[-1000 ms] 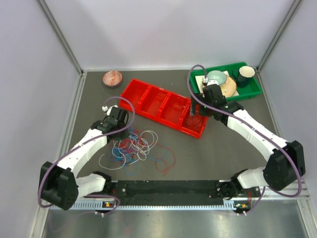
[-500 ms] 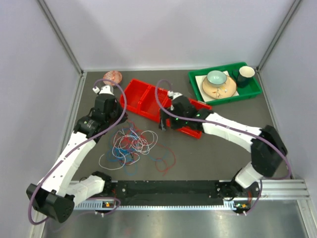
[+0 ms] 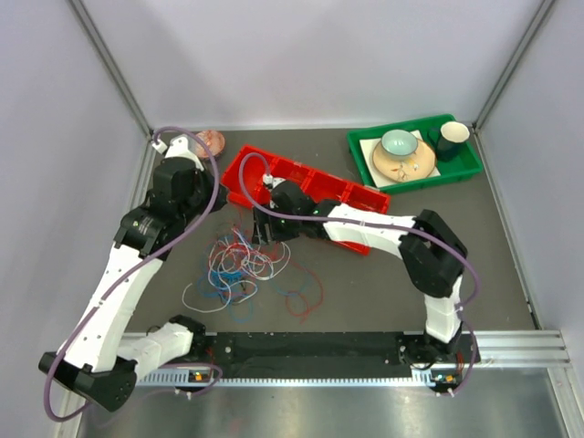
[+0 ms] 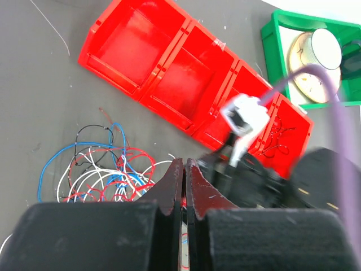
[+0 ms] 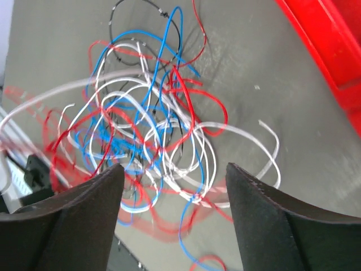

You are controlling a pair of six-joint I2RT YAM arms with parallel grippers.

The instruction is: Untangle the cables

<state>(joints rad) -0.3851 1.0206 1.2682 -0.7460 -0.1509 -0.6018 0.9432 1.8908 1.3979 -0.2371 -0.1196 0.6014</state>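
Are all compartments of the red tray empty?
No, thin cables lie in the end compartment of the red tray, beside the green tray.

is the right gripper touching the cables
Cannot tell: the right wrist view shows the right gripper open over the cables, but blur hides any contact or gap.

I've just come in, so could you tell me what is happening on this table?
Two robot arms are working on a tangle of cables beside the red tray. The right gripper is open over the pile. The left gripper is shut, raised higher; whether it pinches a wire is unclear.
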